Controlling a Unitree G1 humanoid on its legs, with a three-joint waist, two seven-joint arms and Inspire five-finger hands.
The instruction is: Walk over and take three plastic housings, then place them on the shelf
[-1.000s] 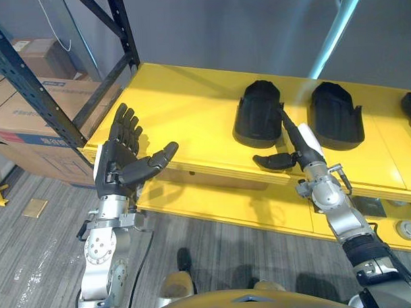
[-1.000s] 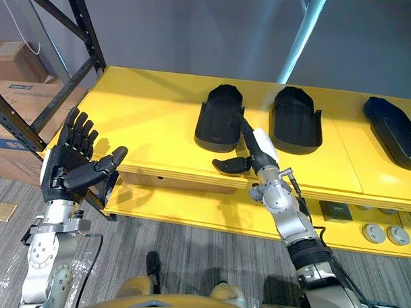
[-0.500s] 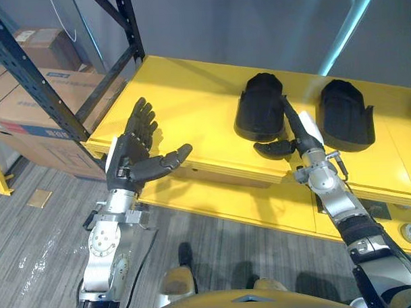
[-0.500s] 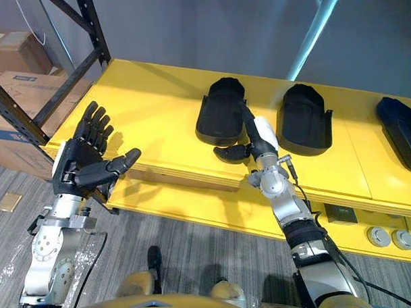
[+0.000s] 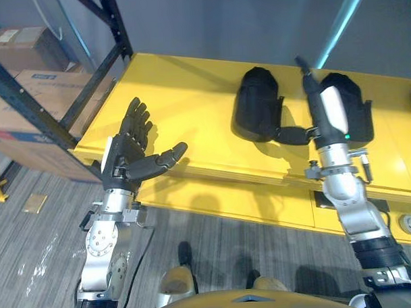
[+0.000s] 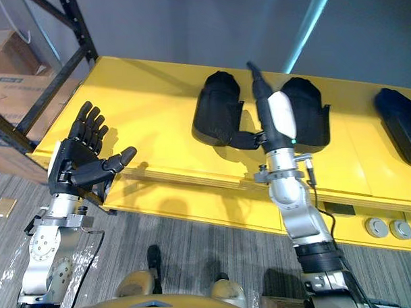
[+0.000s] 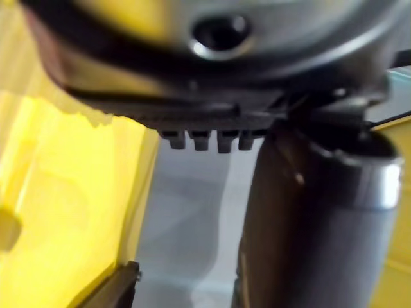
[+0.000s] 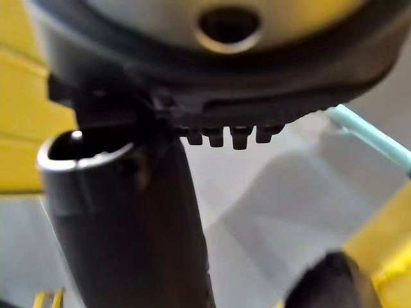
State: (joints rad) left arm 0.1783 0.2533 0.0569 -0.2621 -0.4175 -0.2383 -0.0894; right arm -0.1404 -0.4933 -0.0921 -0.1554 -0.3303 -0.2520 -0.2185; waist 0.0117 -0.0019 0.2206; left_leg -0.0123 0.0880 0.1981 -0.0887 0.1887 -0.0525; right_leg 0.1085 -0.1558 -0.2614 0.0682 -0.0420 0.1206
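1. Floor of grey ribbed carpet (image 5: 34, 268) lies nearest, below the front edge of the yellow shelf board (image 5: 183, 107).
2. Left hand (image 5: 124, 157) is held up in front of the board's near left corner. Its fingers are straight and spread, its thumb sticks out sideways, and it holds nothing. It is well apart from every housing.
3. Right hand (image 6: 280, 117) is over the board. It is released, with straight fingers pointing away from the robot and the thumb (image 6: 249, 137) out towards the robot's left. It grasps nothing.
4. Black dome-shaped plastic housing on the left (image 5: 254, 108) rests on the board just left of the right hand. The thumb tip reaches its near right corner, but contact cannot be confirmed.
5. Second black plastic housing (image 5: 359, 115) sits just right of the same hand, so the hand lies in the gap between the two.
6. Third black plastic housing (image 6: 399, 123) lies further right, at the picture's edge.
7. Key relation: each housing's long axis runs near to far, rounded end away, parallel to the right hand's fingers. Judgement: the right hand is by far the nearer, and a grasp needs a sideways shift onto one housing.
8. Grey wall (image 5: 208, 25) stands behind the board.
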